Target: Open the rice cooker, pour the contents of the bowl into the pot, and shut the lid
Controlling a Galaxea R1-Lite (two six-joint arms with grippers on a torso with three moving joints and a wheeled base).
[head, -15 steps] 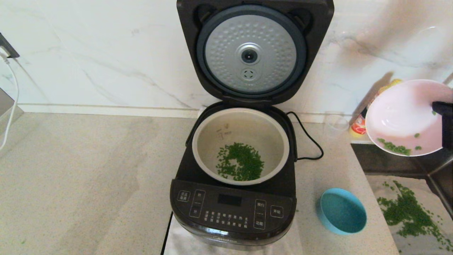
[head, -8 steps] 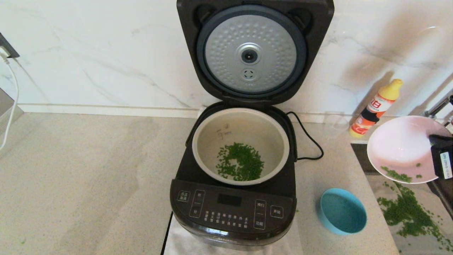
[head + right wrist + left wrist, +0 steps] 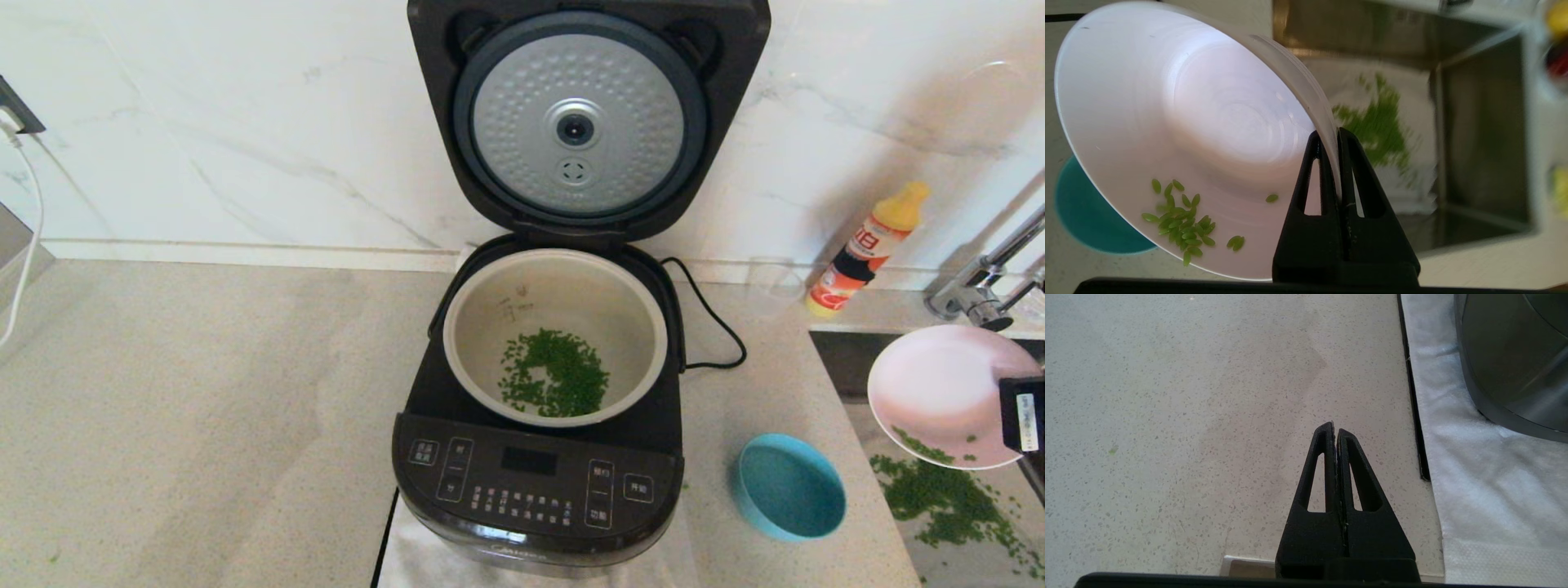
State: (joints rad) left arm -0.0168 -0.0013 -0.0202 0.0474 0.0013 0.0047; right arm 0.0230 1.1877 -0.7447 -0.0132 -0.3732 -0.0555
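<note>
The black rice cooker (image 3: 535, 482) stands mid-counter with its lid (image 3: 576, 122) swung up, silver dimpled underside showing. Its cream pot (image 3: 563, 290) holds a patch of green grains (image 3: 555, 374). At the far right my right gripper (image 3: 1332, 134) is shut on the rim of the pale-pink bowl (image 3: 939, 392) (image 3: 1180, 134), held tilted over the sink. A few green grains (image 3: 1177, 224) cling near the bowl's low edge. My left gripper (image 3: 1334, 426) is shut and empty above bare counter, left of the cooker's base.
A teal bowl (image 3: 788, 487) sits on the counter right of the cooker. The sink (image 3: 833, 355) at the right holds spilled green grains (image 3: 947, 494). An orange bottle (image 3: 865, 249), a clear cup (image 3: 775, 286) and a tap (image 3: 980, 286) stand behind. The power cord (image 3: 718, 327) loops right of the cooker.
My right gripper has carried the pink bowl downward and slightly right, from bottle height to low over the sink. The bottle, partly hidden at first, now shows fully. The cooker and its grains are unchanged.
</note>
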